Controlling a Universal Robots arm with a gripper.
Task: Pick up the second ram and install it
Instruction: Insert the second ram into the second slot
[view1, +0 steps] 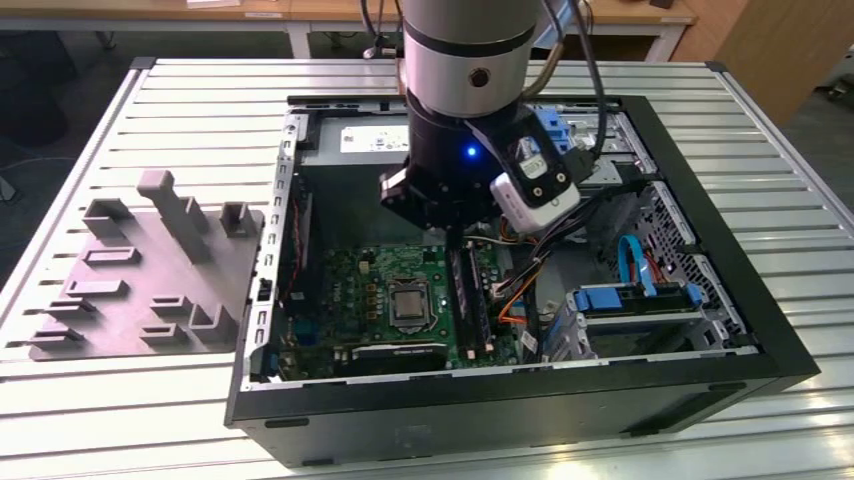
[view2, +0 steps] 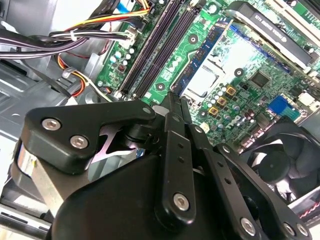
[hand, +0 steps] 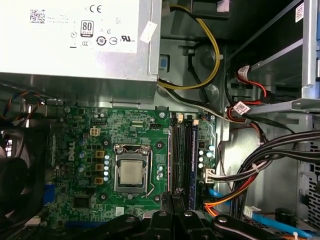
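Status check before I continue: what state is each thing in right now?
pincer: shut, tips over the memory slots.
second ram: upright in the pincer's tips, above the slots; not seated.
computer case: lying flat, side open.
processor: bare in its socket, no cooler on it.
arm light: lit blue.

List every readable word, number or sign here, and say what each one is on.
On the power supply label: a code square and certification badges; the fine print is too small to read.
On the motherboard: the logo 'DELL'; white component markings, too small to read.
On the cable tag: print too small to read.
On the black card: white print, blurred.
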